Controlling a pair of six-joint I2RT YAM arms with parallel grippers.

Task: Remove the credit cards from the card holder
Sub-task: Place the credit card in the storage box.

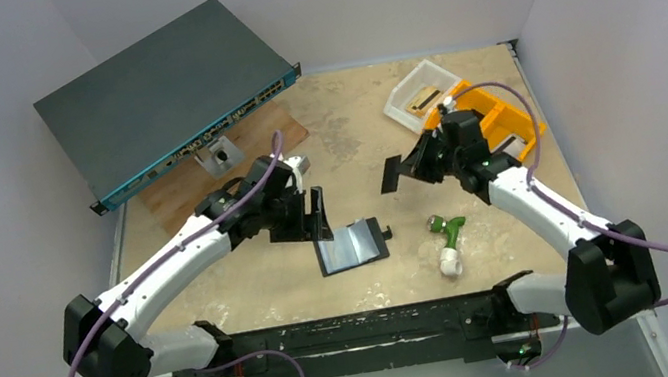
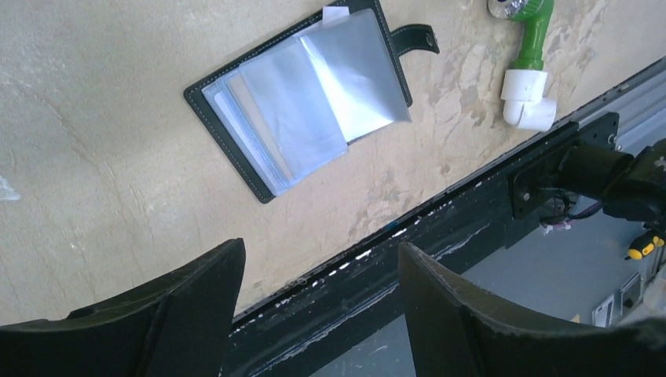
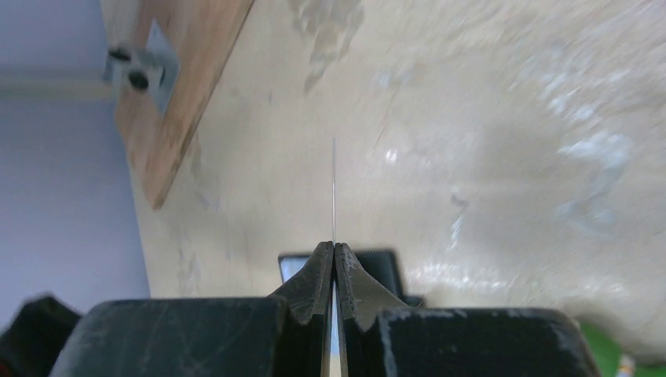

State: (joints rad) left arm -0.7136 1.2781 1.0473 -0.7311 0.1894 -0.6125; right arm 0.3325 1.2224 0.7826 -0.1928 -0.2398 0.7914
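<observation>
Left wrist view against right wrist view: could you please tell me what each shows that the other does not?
Only the left wrist: the open left tool and the wallet's spread plastic sleeves. Only the right wrist: the right tool shut on one card seen edge-on, and a wooden board with a metal bracket. Both: the tan table and, likely, the wallet, mostly hidden in the right view.

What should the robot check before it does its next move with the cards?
1. Small black folding wallet lying open and flat: ok.
2. Clear plastic sleeves showing inside it, spread open: ok.
3. Left jaws apart, nothing between them: ok.
4. Right jaws shut on one thin card, seen edge-on: ok.
5. Green-and-white pipe fitting lying apart from the wallet: ok.
6. How many cards are inside the wallet: cannot tell.
</observation>
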